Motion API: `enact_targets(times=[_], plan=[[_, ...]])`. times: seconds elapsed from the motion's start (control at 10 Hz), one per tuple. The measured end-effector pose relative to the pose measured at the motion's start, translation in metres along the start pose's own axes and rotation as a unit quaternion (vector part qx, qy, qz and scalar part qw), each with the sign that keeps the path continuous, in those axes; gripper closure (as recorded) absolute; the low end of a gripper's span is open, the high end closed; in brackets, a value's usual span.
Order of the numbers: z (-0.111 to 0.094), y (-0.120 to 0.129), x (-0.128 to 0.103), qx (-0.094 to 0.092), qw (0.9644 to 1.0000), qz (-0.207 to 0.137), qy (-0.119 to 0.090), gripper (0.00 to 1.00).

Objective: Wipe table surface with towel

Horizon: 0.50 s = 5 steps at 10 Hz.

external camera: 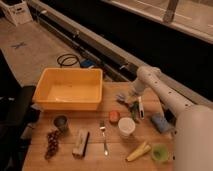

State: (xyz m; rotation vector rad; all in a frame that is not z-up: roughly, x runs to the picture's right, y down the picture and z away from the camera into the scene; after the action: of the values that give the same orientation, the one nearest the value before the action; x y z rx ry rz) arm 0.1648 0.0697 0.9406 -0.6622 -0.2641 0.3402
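Note:
My gripper [129,103] hangs from the white arm [150,82] and points down at the wooden table [95,160], just right of the yellow bin [70,90]. A small greyish crumpled cloth [121,98], which looks like the towel, lies on the table at the gripper's tip. I cannot tell whether the gripper touches or holds it. A blue folded pad [159,121] lies further right, beside the arm.
On the table stand a white cup [127,128], a small orange object [114,116], a fork [104,138], a brush [80,144], grapes [51,143], a dark cup [61,122], a banana [138,151] and a green cup [160,152]. Beyond the table's far edge is a drop to the floor.

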Motion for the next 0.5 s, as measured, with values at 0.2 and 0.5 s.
enact_targets(times=[0.2, 0.5], plan=[[-0.004, -0.020, -0.004, 0.015, 0.9998, -0.007, -0.007, 1.00], [0.007, -0.021, -0.039, 0.017, 0.9990, -0.025, -0.034, 1.00]])
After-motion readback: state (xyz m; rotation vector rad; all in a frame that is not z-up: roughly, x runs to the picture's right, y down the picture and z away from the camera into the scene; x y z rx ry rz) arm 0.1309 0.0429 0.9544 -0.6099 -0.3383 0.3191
